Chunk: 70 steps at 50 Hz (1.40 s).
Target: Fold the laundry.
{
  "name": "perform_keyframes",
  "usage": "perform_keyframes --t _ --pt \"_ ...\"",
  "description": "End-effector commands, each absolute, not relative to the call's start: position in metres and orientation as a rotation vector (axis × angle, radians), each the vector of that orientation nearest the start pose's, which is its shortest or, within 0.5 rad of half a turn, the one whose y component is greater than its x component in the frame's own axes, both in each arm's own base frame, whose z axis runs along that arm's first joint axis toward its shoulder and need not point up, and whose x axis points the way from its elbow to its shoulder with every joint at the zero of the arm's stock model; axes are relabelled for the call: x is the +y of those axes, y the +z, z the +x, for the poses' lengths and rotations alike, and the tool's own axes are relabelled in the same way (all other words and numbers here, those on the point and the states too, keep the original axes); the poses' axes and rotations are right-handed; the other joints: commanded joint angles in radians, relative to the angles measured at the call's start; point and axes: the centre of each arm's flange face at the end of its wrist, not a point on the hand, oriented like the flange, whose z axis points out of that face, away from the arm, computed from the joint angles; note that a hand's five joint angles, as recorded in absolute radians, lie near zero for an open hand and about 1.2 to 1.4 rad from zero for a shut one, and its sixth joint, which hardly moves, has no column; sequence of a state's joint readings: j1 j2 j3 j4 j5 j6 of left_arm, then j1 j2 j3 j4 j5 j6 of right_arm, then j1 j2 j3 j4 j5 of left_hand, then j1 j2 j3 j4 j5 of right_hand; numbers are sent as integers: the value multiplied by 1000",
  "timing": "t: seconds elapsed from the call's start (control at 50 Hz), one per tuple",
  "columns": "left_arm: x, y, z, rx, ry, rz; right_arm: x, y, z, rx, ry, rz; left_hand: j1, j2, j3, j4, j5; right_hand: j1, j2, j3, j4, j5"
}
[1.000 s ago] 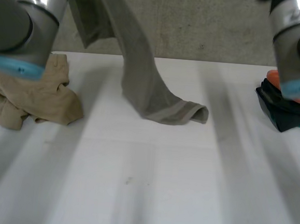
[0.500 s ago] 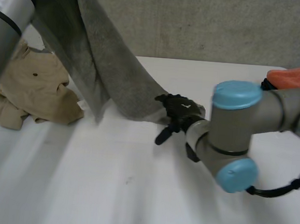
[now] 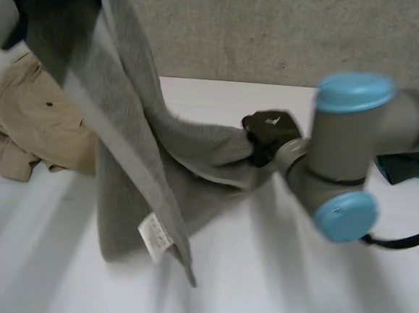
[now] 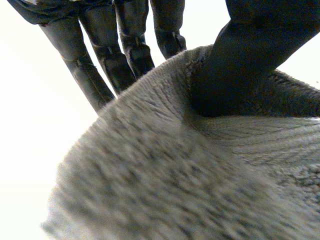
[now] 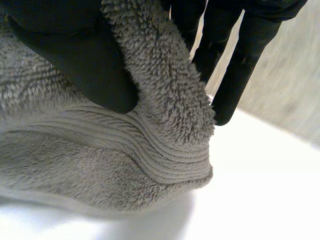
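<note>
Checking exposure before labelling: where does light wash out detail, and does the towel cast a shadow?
Left wrist view: table beyond the towel is washed out to plain white. Right wrist view: soft shadow on the table under the towel's hem. Head view: no glare.

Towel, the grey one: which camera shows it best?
The head view: the towel hangs nearly whole, stretched to the right hand. The left wrist view shows an edge pinched by the left hand; the right wrist view, its ribbed hem pinched likewise.
</note>
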<state>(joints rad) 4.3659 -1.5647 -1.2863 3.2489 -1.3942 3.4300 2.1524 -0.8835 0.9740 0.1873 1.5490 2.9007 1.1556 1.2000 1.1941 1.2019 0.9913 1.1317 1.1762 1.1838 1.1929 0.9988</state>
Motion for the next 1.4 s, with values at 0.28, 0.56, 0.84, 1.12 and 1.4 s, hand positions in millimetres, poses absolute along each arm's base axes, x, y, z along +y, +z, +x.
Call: perform_keyframes --t 0.28,0.56,0.84,1.12,1.4 --pt "-299 211 -259 2240 -2010 1174 -380 139 364 1641 -2231 -1856 241 196 202 194 230 -852 -897 -904 -913 -894" --pt "-296 237 -260 2182 -2088 1102 -384 207 311 2002 -2252 -1040 241 196 202 194 230 -957 -1002 -1009 -1018 -999" --pt "-269 285 -262 2111 -2283 1059 -337 157 281 2379 -1420 -726 241 196 202 194 230 -581 -626 -633 -643 -623" --pt "-269 279 -258 2136 -2254 1051 -374 128 289 2406 -1729 -616 241 196 202 194 230 -420 -464 -472 -481 -462" --pt "-272 278 -254 2142 -2246 1033 -375 120 294 2356 -1737 -676 241 196 202 194 230 -461 -505 -513 -522 -503"
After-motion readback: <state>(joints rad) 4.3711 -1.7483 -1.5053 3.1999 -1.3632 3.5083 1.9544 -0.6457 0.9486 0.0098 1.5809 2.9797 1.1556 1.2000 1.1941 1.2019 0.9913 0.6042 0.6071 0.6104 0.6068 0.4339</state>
